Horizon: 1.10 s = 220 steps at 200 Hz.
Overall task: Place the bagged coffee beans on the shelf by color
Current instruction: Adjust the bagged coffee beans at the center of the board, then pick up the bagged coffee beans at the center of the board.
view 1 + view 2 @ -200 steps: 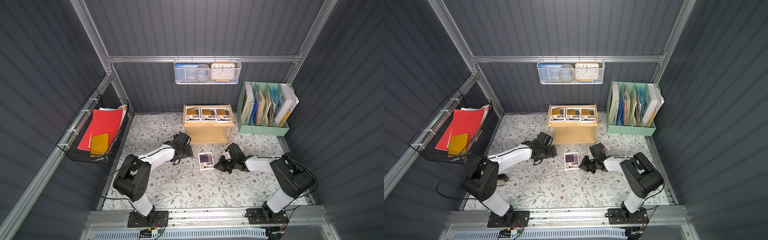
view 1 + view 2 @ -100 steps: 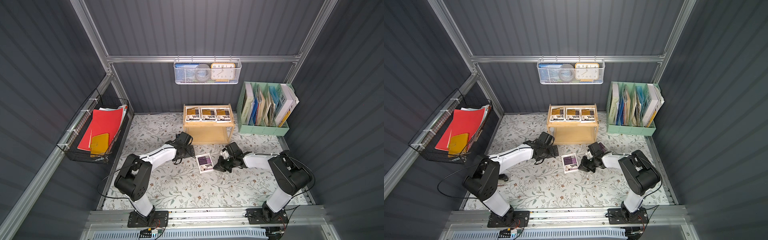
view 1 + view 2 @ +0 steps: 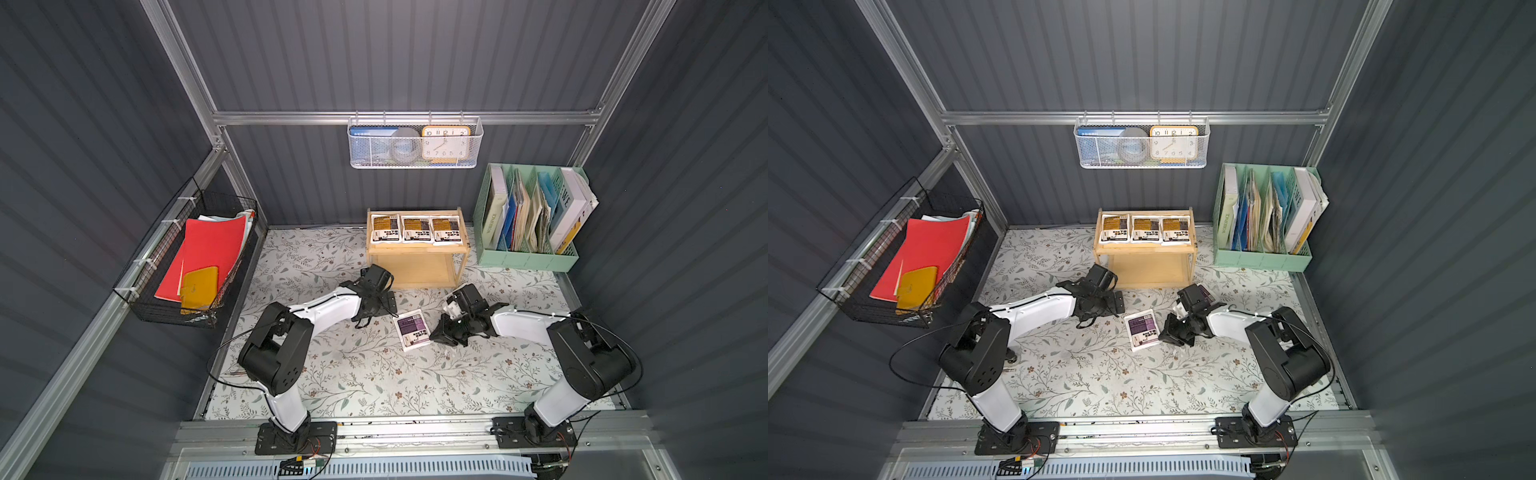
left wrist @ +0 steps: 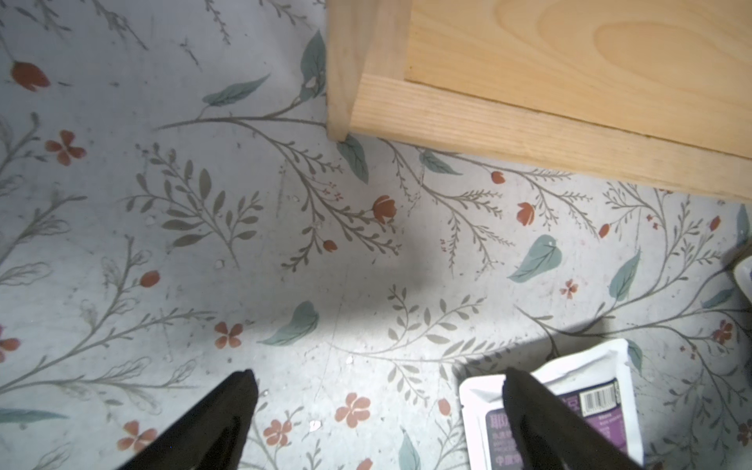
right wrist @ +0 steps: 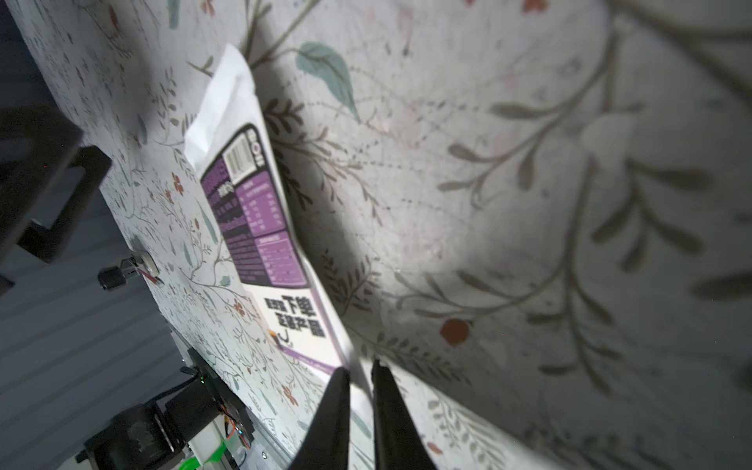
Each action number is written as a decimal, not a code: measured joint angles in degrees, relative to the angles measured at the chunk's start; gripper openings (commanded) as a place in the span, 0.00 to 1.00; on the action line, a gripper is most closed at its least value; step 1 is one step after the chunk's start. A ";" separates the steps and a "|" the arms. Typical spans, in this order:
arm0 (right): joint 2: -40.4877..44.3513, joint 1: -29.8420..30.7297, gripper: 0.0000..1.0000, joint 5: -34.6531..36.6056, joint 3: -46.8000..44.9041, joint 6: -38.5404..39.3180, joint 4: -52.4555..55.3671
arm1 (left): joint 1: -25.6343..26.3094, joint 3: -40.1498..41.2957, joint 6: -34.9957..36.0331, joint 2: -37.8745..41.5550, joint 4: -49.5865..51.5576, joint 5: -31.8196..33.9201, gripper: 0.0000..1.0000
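Three yellow-orange bagged coffee beans [image 3: 416, 229] lie side by side on the top tray of the wooden shelf [image 3: 415, 251] [image 3: 1144, 249]. A purple-labelled bag [image 3: 412, 330] [image 3: 1143, 329] [image 5: 260, 228] lies on the floral mat in front of the shelf. My right gripper [image 3: 436, 332] [image 5: 360, 368] is low at that bag's right edge, jaws a narrow gap apart with the bag's white rim between them. My left gripper [image 3: 380, 305] [image 4: 380, 386] hovers open over the mat by the shelf's front left corner [image 4: 342, 122], holding nothing. A purple and white scrap [image 3: 1204, 293] shows behind my right wrist, mostly hidden.
A mint-green file organizer [image 3: 528, 257] with books stands right of the shelf. A white wire basket [image 3: 415, 145] with a clock hangs on the back wall. A black wire basket [image 3: 191, 266] with red folders hangs on the left wall.
My right gripper and the purple bag have shifted slightly toward the front. The right jaws have parted a little. My left gripper has edged toward the shelf.
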<state>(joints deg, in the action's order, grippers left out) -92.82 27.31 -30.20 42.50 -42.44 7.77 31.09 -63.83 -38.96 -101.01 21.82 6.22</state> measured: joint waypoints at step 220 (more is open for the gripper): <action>19.91 1.42 0.67 6.29 -21.27 -24.48 -16.50 | 4.90 -3.61 -0.02 -6.03 -0.92 7.39 1.00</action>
<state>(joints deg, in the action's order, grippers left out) -72.90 28.73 -23.90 21.23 -66.92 -8.73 35.99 -67.44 -38.98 -107.04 20.91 13.61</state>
